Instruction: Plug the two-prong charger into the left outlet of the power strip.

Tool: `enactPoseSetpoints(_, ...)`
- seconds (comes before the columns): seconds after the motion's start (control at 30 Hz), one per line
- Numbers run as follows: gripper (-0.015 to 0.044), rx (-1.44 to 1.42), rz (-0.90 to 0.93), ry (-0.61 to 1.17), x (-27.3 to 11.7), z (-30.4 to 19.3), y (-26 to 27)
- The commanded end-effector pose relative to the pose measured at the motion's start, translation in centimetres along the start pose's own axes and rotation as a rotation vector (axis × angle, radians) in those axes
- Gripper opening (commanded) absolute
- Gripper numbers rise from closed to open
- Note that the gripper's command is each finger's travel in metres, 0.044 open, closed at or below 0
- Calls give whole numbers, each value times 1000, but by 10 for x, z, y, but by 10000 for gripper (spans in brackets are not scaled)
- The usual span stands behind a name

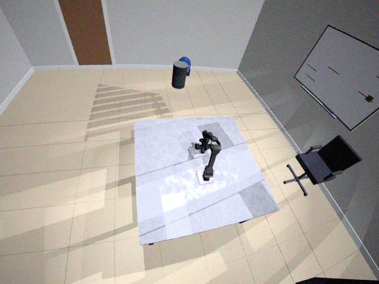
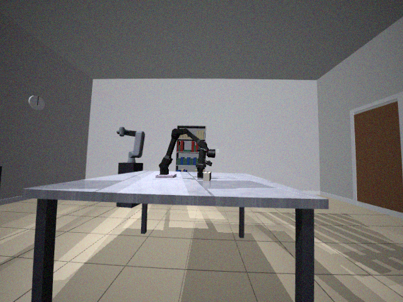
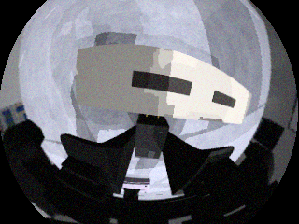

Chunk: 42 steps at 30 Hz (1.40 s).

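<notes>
The cream power strip (image 3: 114, 75) (image 2: 206, 176) stands on the table, with two dark rectangles, a wide one (image 3: 161, 83) and a narrower one (image 3: 224, 99), on its face in the wrist view. My gripper (image 3: 149, 129) (image 2: 199, 174) is shut on the black charger (image 3: 150, 146), low over the table beside the strip. The charger's dark front end is right at the strip's lower edge in the wrist view. Only short golden bits of the two prongs (image 3: 147, 115) show there. Whether they are in an outlet I cannot tell. In the top view the arm hides strip and charger.
The arm's pinkish base plate (image 1: 200, 177) (image 2: 165, 176) is on the table (image 1: 153, 140) (image 2: 130, 191). A second, grey arm (image 2: 139, 144) stands on a dark pedestal beyond the table, near a bookshelf (image 2: 191, 128). An office chair (image 1: 318, 165) and a dark bin (image 1: 178, 76) stand on the floor.
</notes>
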<state>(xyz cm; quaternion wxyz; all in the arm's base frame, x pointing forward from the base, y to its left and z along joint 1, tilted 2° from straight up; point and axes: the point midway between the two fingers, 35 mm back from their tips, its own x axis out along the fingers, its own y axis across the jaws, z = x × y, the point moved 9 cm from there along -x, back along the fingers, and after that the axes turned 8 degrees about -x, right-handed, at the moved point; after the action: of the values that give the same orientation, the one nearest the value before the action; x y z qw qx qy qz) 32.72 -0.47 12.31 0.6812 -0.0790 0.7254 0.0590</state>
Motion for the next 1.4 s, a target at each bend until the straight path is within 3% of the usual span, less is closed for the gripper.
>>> enactPoseSetpoints(0.0, 0, 6, 5, 0, 0, 3, 0)
enactPoseSetpoints(1.37, 0, 6, 5, -1, -1, 14, -2)
